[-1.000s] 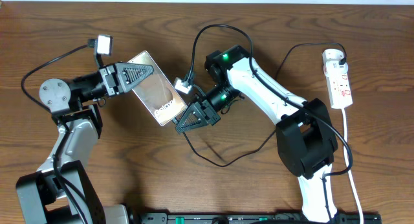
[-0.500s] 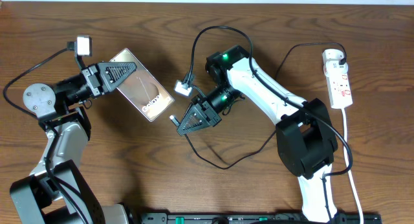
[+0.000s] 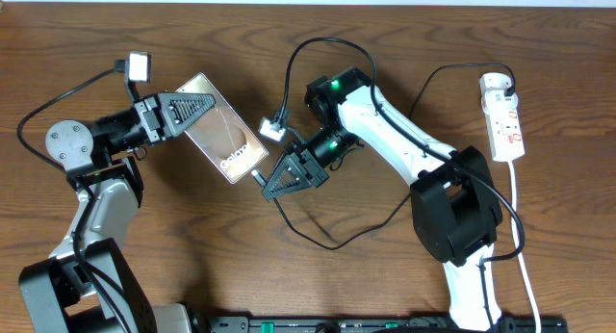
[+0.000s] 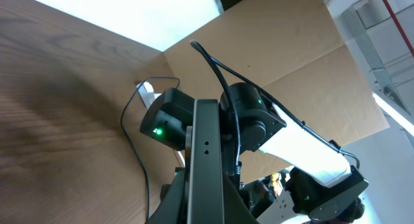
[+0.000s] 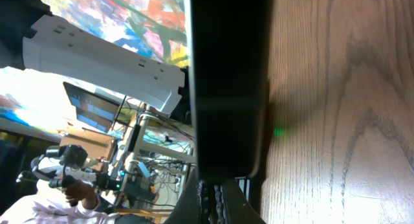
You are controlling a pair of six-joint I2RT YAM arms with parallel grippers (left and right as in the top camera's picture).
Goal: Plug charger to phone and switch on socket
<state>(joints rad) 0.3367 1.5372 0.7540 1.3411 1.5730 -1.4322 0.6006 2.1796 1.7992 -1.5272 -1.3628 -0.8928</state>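
Note:
My left gripper [image 3: 207,107] is shut on the phone [image 3: 223,133] and holds it tilted above the table, its "Galaxy" end towards the right arm. In the left wrist view the phone [image 4: 206,159] shows edge-on between the jaws. My right gripper [image 3: 274,182] is shut on the charger near its connector tip [image 3: 257,177], which sits just off the phone's lower corner. The charger's black cable [image 3: 322,241] loops across the table and up to the socket [image 3: 506,121] at the far right. In the right wrist view a dark slab, apparently the phone's end [image 5: 226,88], fills the space just ahead of the jaws.
The socket's white cord [image 3: 525,246] runs down the right edge. The right arm's base [image 3: 457,213] stands at right, the left arm's base [image 3: 72,145] at left. Bare wood lies between the arms.
The left gripper, having pulled the phone away to the left, has brought it back right towards the connector tip. The right gripper has stayed put.

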